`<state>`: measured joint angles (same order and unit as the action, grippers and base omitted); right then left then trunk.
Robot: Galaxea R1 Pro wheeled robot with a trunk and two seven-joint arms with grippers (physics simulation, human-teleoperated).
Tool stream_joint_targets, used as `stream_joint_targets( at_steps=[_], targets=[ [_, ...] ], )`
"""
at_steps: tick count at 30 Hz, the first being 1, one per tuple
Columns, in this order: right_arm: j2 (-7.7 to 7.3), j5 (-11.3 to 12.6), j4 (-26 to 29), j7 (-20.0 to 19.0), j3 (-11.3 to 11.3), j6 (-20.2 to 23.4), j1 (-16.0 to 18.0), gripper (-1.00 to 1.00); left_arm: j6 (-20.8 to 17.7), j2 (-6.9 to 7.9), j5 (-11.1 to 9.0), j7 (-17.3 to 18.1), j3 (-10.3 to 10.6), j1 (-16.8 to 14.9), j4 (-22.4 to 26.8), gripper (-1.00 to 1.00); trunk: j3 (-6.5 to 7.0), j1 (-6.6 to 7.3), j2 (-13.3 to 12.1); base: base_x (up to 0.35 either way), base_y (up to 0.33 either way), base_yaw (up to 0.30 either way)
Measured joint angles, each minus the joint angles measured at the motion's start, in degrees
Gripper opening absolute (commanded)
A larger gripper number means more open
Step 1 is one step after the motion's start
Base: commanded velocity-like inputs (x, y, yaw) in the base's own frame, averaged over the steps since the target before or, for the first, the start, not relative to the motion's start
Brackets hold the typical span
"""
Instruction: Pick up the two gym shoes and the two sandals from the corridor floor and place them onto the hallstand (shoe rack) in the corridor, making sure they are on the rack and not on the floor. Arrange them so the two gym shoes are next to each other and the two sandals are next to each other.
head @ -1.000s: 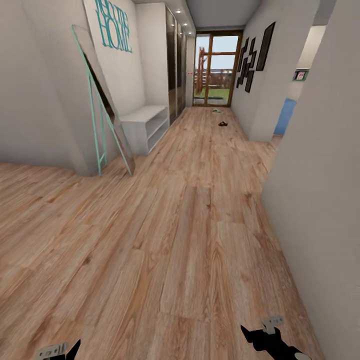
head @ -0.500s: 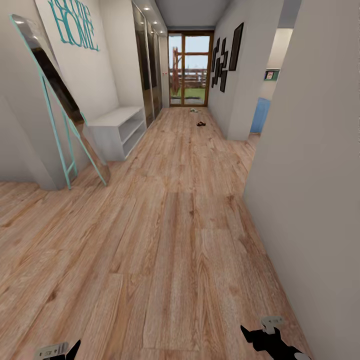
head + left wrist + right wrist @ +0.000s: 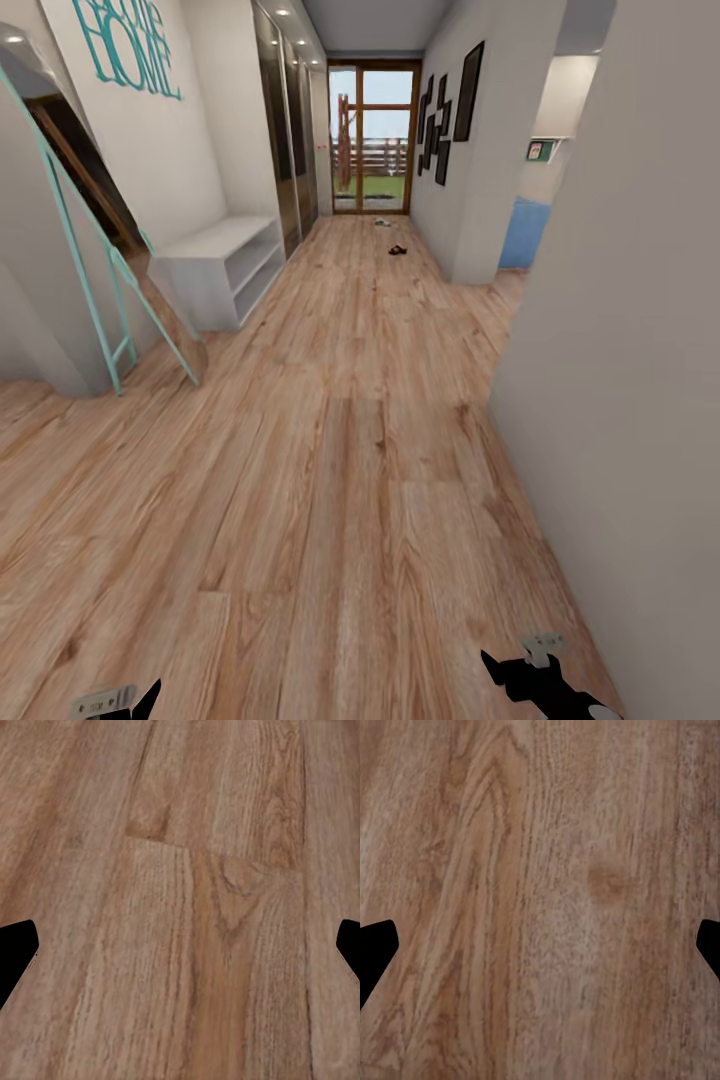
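Shoes (image 3: 397, 249) lie far down the corridor floor (image 3: 360, 420); I've rolled closer, hallstand (image 3: 215, 268) now nearer on my left. Both claws, left claw (image 3: 180, 945) and right claw (image 3: 540, 945), hang wide open, empty.

The left gripper (image 3: 120, 700) is black with a small grey plate bearing dark marks. The right gripper (image 3: 545, 675) is black, angular, with a grey bracket and a pale tip.

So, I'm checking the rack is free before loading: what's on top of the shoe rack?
The bench top of the shoe rack looks bare. Its two open shelves show only from the side, so their inner depths stay hidden.
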<state>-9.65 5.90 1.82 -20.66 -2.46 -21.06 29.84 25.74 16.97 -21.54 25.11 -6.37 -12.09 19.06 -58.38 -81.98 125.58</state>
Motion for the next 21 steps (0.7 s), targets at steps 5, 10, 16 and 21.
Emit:
stream_joint_targets(
  at_steps=[5, 10, 16, 21],
  targets=[
    [0.00, -0.01, 0.00, 0.00, 0.00, 0.00, 0.00, 1.00, 0.00, 0.00, 0.00, 0.00, 0.00, 0.00, 0.00, 1.00, 0.00, 0.00, 0.00, 0.337, 0.111, -0.001],
    [0.00, -0.07, 0.00, 0.00, 0.00, 0.01, 0.00, 1.00, 0.00, 0.00, 0.00, 0.00, 0.00, 0.00, 0.01, 1.00, 0.02, 0.00, 0.00, 0.335, 0.130, 0.000],
    [0.00, -0.08, -0.07, -0.01, -0.05, 0.01, 0.00, 1.00, 0.00, 0.00, 0.00, 0.00, 0.00, 0.00, 0.01, 1.00, 0.33, 0.00, 0.00, 0.335, 0.133, 0.000],
    [0.00, -0.08, -0.08, -0.01, -0.07, 0.01, 0.00, 1.00, 0.00, 0.00, 0.00, 0.00, 0.00, 0.00, 0.01, 1.00, 0.74, 0.00, 0.00, 0.335, 0.133, 0.000]
  ],
)
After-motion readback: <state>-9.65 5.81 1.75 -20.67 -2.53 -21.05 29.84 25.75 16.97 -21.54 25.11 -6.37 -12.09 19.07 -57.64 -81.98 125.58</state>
